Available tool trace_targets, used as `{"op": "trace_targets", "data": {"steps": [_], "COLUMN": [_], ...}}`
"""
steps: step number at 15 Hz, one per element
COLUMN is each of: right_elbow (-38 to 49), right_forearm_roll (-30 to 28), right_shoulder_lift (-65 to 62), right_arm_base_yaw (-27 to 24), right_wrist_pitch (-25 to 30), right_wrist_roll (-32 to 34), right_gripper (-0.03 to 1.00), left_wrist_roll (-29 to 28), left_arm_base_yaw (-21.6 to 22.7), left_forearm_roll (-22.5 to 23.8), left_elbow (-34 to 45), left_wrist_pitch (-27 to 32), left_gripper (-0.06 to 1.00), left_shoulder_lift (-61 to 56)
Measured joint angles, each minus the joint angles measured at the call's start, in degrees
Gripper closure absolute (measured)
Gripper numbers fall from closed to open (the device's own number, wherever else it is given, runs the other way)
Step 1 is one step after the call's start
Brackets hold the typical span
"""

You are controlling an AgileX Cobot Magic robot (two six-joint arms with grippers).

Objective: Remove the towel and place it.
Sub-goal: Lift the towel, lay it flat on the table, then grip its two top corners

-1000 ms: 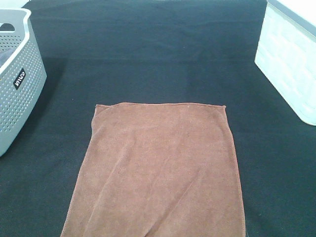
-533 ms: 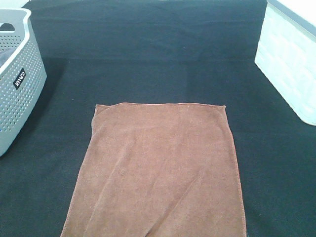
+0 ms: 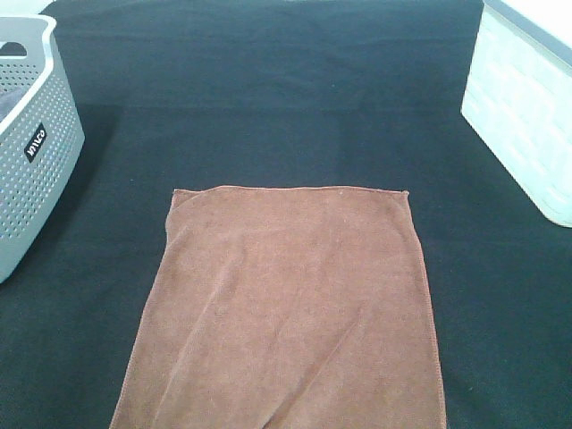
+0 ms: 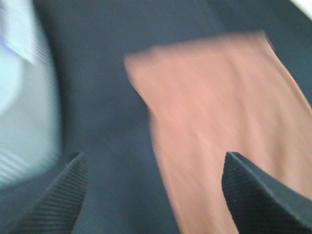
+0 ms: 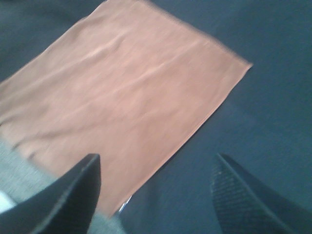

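The reddish-brown towel [image 3: 290,308] lies flat and spread out on the black table cloth [image 3: 286,98], reaching the near edge of the exterior view. Neither arm shows in that view. In the left wrist view the towel [image 4: 229,112] is blurred; my left gripper [image 4: 153,183] is open and empty, well above the cloth near the towel's left edge. In the right wrist view the towel [image 5: 122,92] lies below; my right gripper [image 5: 156,183] is open and empty, above the towel's right edge.
A grey perforated basket [image 3: 27,152] stands at the left edge, also blurred in the left wrist view [image 4: 24,97]. A white box [image 3: 527,98] stands at the far right. Grey fabric [image 5: 19,180] shows at the near side of the right wrist view.
Nothing has visibly changed in the exterior view; the towel lies as before.
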Motion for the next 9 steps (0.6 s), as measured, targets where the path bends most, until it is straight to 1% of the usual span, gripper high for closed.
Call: {"op": "trace_targets", "data": {"steps": [1,2,4,5,6,7,8,9], "right_elbow": [-2.5,-5.0,-11.2,-14.4,-17.0,-19.1,-22.5,-22.5], "right_forearm_roll": [-1.4,-2.0,-2.2,-2.3,-2.3,-2.3,-1.9,-1.9], "right_shoulder_lift": [4.0,8.4,18.1,22.9,26.6,29.9,33.9,33.9], "right_arm_base_yaw": [0.0,0.0,0.0,0.0,0.0,0.0,0.0,0.0], "right_wrist_pitch": [-1.7,-2.4,-3.0,-3.2,-3.7,-4.1,-4.2,-4.2], "right_wrist_roll": [1.3,2.2,3.7,4.0,4.0,4.0,4.0,4.0], "right_gripper": [0.34,0.34,0.34,0.34,0.34,0.34,0.34,0.34], "left_wrist_roll": [4.5,9.7,18.0,22.2,28.2,35.4,49.3,49.3], "left_arm_base_yaw": [6.4,12.1,24.3,30.7,38.1,45.0,56.8,56.8], "left_forearm_roll": [1.6,1.9,0.6,-0.7,-3.6,-9.1,-22.3,-22.3], "left_elbow": [-2.0,-4.1,-8.6,-11.4,-14.0,-16.7,-20.7,-20.7], "left_wrist_pitch": [-0.2,-1.9,-7.6,-10.1,-12.2,-15.1,-20.9,-20.9], "left_gripper": [0.23,0.24,0.28,0.29,0.29,0.29,0.29,0.29], "left_shoulder_lift": [-1.2,-1.5,-0.6,0.9,3.1,5.3,10.1,10.1]}}
